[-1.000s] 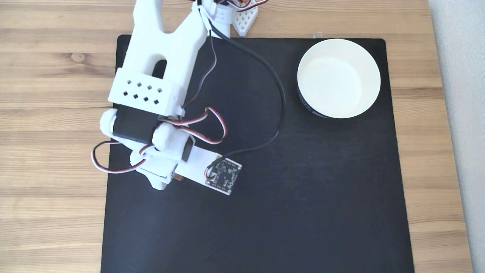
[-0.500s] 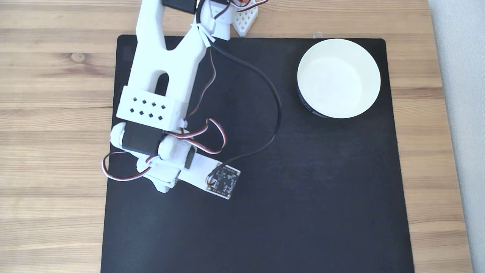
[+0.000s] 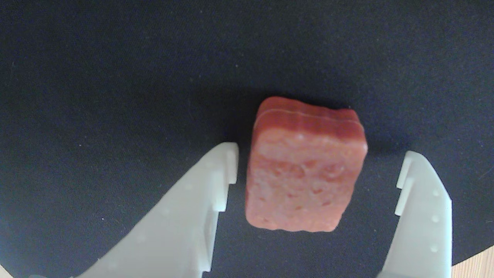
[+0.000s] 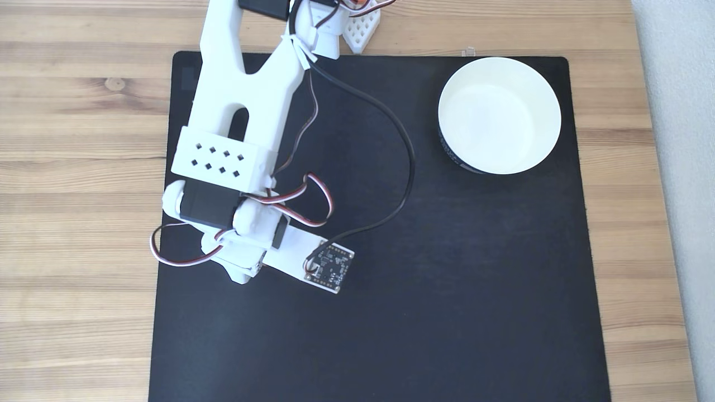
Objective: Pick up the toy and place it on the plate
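1. In the wrist view, the toy (image 3: 305,170) lies on the black mat (image 3: 115,96). It sits between the two white fingers of the end effector (image 3: 316,173).
2. The end effector is about half open. There is a dark gap on each side of the toy, so the fingers (image 3: 216,181) do not touch it. The gap looks smaller on the left side of this view.
3. In the fixed view, the arm (image 4: 234,111) hangs over the mat at about 9 o'clock from the middle. The toy is hidden under the arm there.
4. The plate (image 4: 499,67) sits at about 2 o'clock on the mat, well apart from the arm. Nothing is in it.
5. The mat lies on the wooden worktop (image 4: 84,167).
6. The step now looks like the grab. The toy is not picked up yet.
7. I think the next move is to press the fingers together on the toy's two sides. Then it needs a lift and a carry over to the plate.
8. The squeeze should be even, or the small toy may turn or slip out.
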